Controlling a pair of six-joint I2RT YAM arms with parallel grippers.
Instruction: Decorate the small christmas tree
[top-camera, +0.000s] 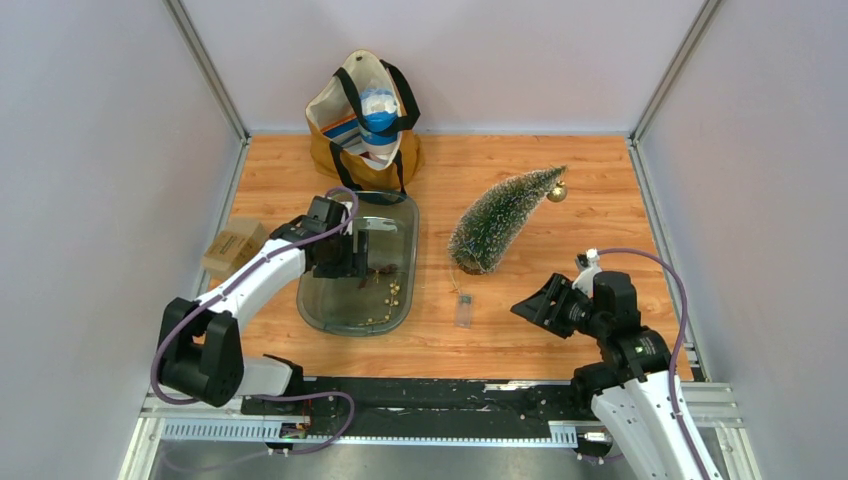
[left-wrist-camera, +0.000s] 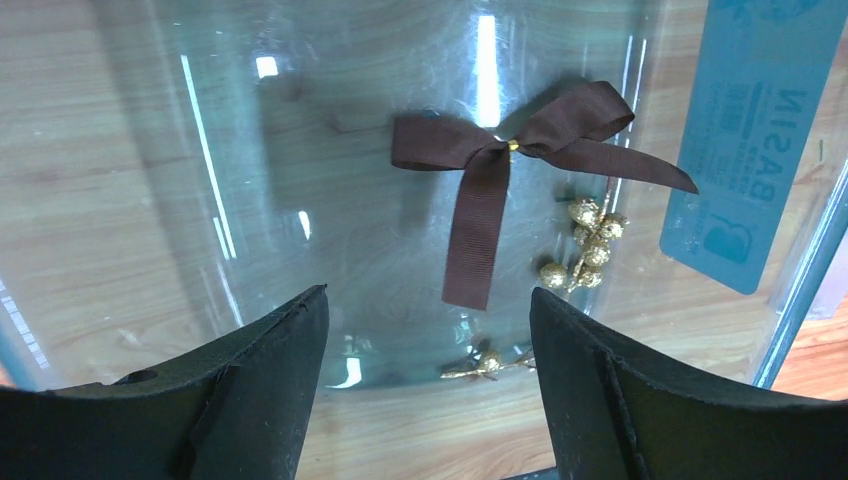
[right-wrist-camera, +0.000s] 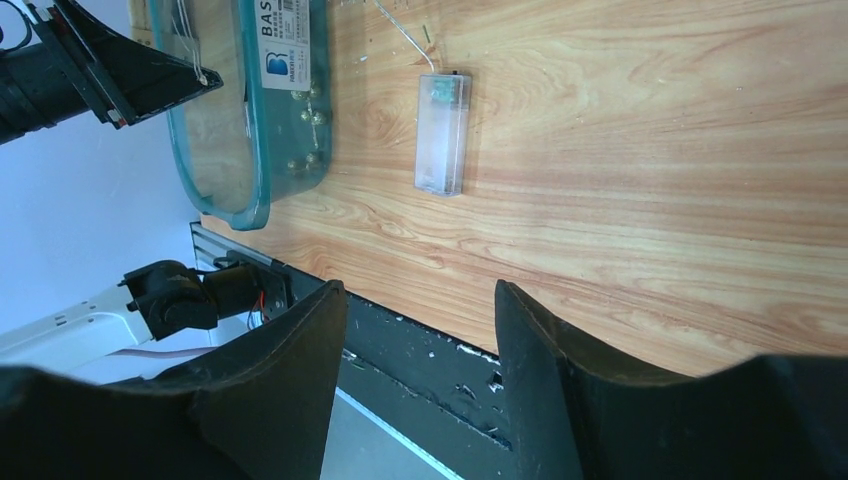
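Should handle light and springy; grip tree (top-camera: 505, 220) by its wide base, not the frosted tips; with both jaws spread, empty

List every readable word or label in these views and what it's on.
"BASIN": blue label on the clear tray's wall; its smaller print is too blurred to read.
"BAS": the same label in the right wrist view, cut off at the edge.
Cardboard box and tote bag contents: print too small to read.
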